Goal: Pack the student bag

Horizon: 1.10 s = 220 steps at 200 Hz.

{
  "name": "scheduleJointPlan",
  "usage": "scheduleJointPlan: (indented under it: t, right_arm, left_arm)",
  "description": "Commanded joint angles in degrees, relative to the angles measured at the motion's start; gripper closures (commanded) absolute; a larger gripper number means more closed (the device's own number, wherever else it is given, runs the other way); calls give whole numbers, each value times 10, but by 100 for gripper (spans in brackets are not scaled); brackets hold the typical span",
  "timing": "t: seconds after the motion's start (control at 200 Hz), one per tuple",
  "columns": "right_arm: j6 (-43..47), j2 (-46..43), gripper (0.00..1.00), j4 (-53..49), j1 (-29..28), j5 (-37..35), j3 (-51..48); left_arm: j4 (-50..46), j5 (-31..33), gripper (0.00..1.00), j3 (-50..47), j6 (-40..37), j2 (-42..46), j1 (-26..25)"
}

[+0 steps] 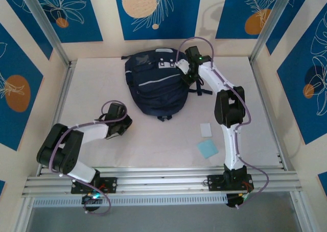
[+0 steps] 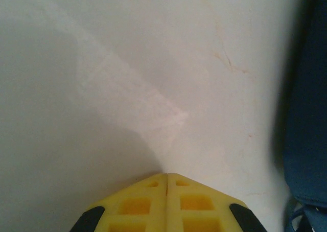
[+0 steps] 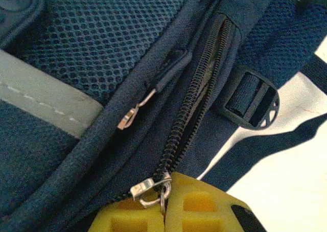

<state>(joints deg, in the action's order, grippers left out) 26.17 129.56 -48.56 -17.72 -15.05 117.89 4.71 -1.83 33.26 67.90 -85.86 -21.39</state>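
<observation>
The left hand [image 2: 167, 177], yellow fingers pressed together on nothing, sits low over the white worktop [image 1: 92, 89]. Beyond lie a light blue square card [image 1: 207, 148] and a small white card [image 1: 206, 130]. Farthest back, at rear centre, lies the large navy-blue fabric student bag [image 1: 153, 86]. The right hand [image 3: 165, 191] is clamped on its silver metal zipper pull [image 3: 148, 187].

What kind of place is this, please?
Probably a robot test cell: two arms bolted to a metal rail at a white table, with blue patterned panels walling it in.
</observation>
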Motion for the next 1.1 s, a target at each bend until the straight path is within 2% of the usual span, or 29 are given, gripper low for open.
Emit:
scheduleJointPlan:
  t: [0.0,0.105,0.175,0.375,0.565,0.635,0.83,0.94,1.025,1.095]
  right_arm:
    - [1,-7,100,52,-33,22,17]
    - [4,-26,100,57,-59,26,-11]
    - [1,-41,100,58,-78,41,-28]
    - [-23,-69,100,72,-134,96,-61]
    - [-50,-69,100,79,-182,165,-61]
    - [-58,-64,100,90,-196,184,-63]
    - [-56,-35,100,77,-215,184,-52]
    - [-63,-41,100,81,-215,196,-69]
    - [-68,-51,100,88,-215,210,-87]
    - [-67,-59,100,92,-215,217,-100]
  left_arm:
    - [-20,2,87,0,-14,31,4]
    - [-32,-17,62,19,-12,54,2]
    - [-50,-16,51,38,-14,78,-6]
    - [-111,21,34,83,-29,154,-25]
    - [-81,52,18,65,21,181,-30]
    - [-47,55,17,60,39,163,-30]
    - [24,64,17,90,60,77,-30]
    - [48,76,21,106,62,33,-30]
    - [70,93,31,106,62,6,-28]
    - [85,112,53,102,61,-7,-26]
